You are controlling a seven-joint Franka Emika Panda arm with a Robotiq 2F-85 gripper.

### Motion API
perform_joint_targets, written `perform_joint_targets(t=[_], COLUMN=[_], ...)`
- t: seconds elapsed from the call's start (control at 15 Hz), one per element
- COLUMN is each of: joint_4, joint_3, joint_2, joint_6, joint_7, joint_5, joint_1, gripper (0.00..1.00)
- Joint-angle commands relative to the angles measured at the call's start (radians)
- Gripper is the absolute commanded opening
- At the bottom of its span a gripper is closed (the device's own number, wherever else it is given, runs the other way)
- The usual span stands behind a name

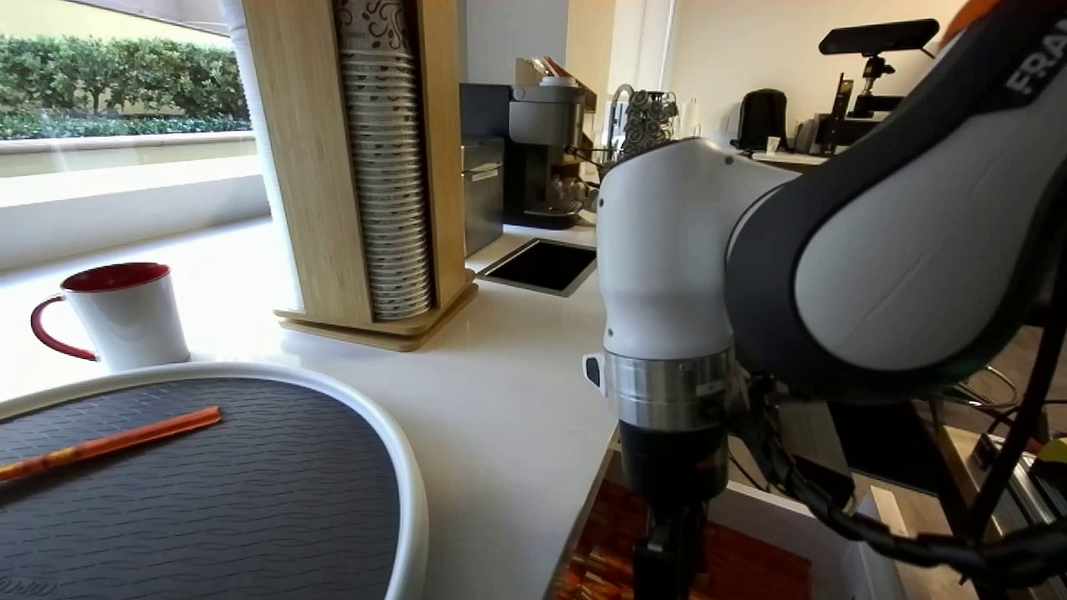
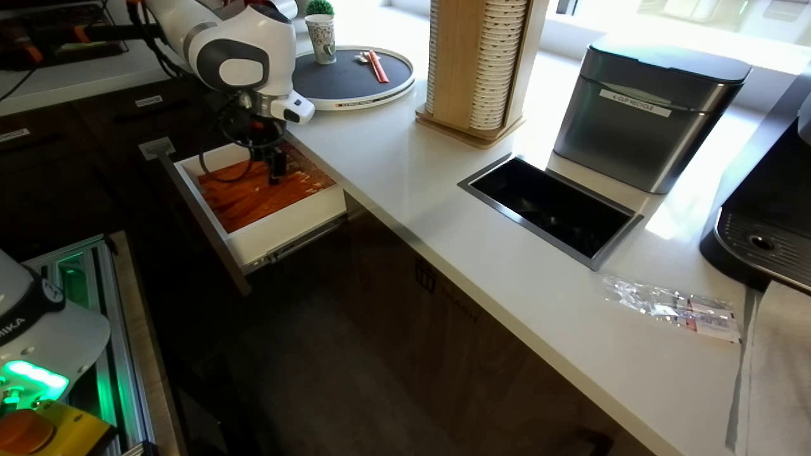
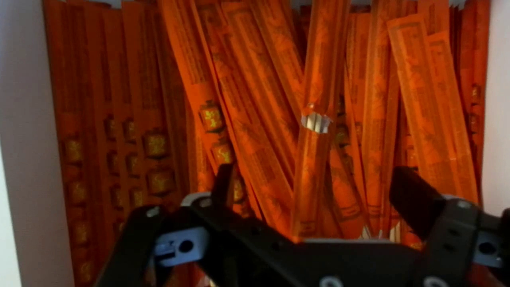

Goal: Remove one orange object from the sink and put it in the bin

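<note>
At the left of the wrist view runs the pale wall [image 3: 24, 151] of the pulled-out drawer [image 2: 288, 228], which I take for the task's sink; the orange packets [image 3: 192, 59] lie inside it. Against that wall a neat row [image 3: 139, 111] lies flat and close-set, likely leaving little edge to pinch. Next come slanted packets [image 3: 255, 111], overlapping, with one dark finger [image 3: 223, 181] in front of them. In the middle the torn packet [image 3: 314, 149] runs lengthwise between the fingertips of the gripper [image 3: 312, 173], which stands wide and has hold of nothing; the picture is dim, so I cannot tell whether its tips touch the heap. Pale sticks [image 3: 316, 122] show through the split wrapper: I judge such a packet light, stiff along its length, its skin thin, slick and easily torn. Best grip it across its narrow width, on whole wrapper clear of the split, gently; closing from so wide could sweep in neighbours. At the right two packets [image 3: 424, 103] lie aslant on top, their upper ends loose; these should lift singly more easily, though the second finger [image 3: 410, 195] sits close and the opposite wall [image 3: 500, 111] leaves scant room beside them.
</note>
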Motion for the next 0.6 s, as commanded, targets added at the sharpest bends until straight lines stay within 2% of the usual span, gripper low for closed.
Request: perform_joint_targets(t=[0.0,0.07,0.2,0.27,0.4,0.47,0.53], joint_4=[0.002,0.008,0.024,0.032,0.051,0.062,0.068], joint_3=[-0.006,-0.007,-0.01,-0.01,-0.015,-0.016,-0.019], joint_2=[0.048,0.057,0.073,0.08,0.093,0.1,0.104], joint_6=[0.057,0.06,0.059,0.058,0.052,0.045,0.046], joint_7=[0.069,0.079,0.095,0.104,0.114,0.118,0.124], joint_5=[0.008,0.004,-0.006,-0.011,-0.024,-0.031,-0.039], joint_1=[0.01,0.01,0.014,0.017,0.022,0.024,0.028], gripper=[0.96,0.98,0.93,0.89,0.71,0.74,0.67])
